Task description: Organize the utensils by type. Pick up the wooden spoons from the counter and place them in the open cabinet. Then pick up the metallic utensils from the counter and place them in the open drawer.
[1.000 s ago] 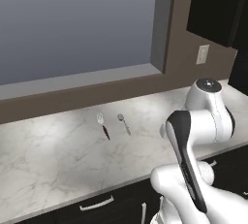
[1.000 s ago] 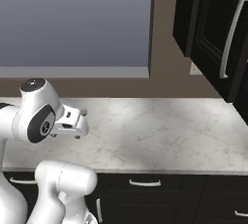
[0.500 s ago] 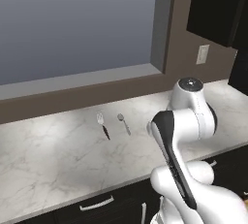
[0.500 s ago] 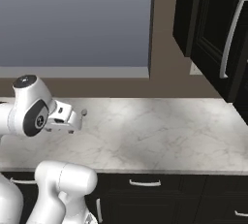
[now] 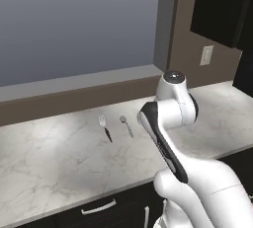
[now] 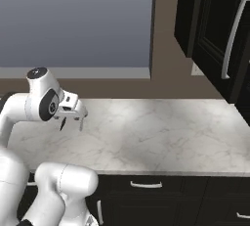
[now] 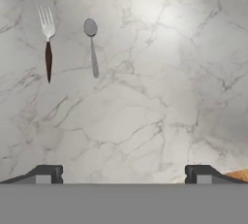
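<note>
The gripper [image 6: 71, 123] hangs over the counter [image 5: 59, 163], fingers spread wide with nothing between them; the arm hides it from the left side. A small fork [image 7: 47, 42] and silver spoon [image 7: 91, 46] lie side by side — apart, not touching; an orange-brown bit [image 7: 238, 174] peeks in, cut off at the edge.

Arm bent forward, fingers [image 6: 71, 122] spread wide (nothing held), pointing down.
</note>
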Available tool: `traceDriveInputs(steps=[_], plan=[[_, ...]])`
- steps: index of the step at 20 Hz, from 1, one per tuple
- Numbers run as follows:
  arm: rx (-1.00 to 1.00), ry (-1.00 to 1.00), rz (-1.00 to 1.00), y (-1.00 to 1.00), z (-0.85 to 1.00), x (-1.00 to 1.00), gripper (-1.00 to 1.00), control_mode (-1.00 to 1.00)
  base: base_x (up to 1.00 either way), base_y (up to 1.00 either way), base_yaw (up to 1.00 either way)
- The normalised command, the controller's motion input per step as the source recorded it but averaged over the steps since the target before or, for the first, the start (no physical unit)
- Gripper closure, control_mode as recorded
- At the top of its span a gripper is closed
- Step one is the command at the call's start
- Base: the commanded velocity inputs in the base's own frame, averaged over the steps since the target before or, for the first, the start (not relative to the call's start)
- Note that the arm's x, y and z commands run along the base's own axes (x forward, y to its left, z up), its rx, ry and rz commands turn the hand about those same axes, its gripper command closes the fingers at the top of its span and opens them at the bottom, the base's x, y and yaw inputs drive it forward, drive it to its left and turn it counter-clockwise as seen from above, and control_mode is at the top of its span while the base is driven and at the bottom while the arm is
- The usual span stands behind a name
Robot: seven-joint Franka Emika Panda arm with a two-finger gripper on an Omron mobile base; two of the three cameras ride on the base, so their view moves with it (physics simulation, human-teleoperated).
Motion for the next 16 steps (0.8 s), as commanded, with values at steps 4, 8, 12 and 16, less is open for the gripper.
traceDriveInputs(steps=[4, 8, 12, 16], plan=[[0.00, 0.09, 0.05, 0.11, -0.21, 0.76, -1.00, -1.00, 0.00, 0.00, 0.00], [0.00, 0.08, 0.06, 0.08, -0.39, 0.61, -1.00, -1.00, 0.00, 0.00, 0.00], [0.00, 0.02, 0.04, 0.21, -0.51, 0.38, -1.00, -1.00, 0.00, 0.00, 0.00], [-0.01, 0.00, 0.03, 0.26, -0.54, 0.26, -1.00, -1.00, 0.00, 0.00, 0.00]])
